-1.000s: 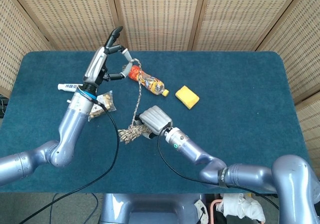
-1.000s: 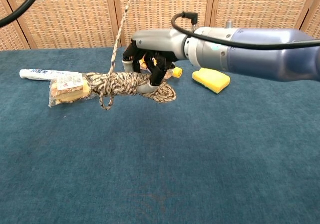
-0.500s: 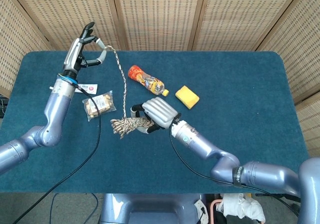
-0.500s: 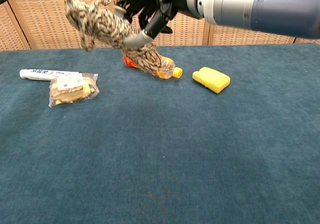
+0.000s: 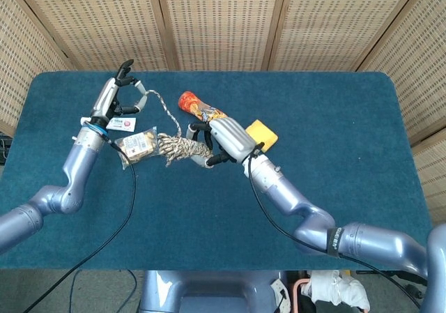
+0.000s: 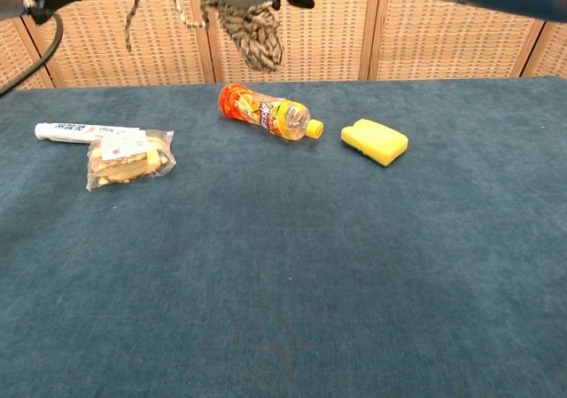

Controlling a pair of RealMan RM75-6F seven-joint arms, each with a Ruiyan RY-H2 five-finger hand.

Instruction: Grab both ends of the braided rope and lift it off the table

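Pinching one end of the braided rope between thumb and finger, my left hand is raised above the toothpaste tube and snack packet on the blue desk. From there the rope runs to my right hand, which grips its bundled end. All of it hangs clear of the desk, nearer to me than the orange bottle; a yellow sponge lies further right.

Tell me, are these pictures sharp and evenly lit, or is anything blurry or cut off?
Head view: even, soft light, no glare, braided rope and both hands sharp. Chest view: table items crisp with faint shadows, but the rope hangs at the top edge, hands mostly cropped.
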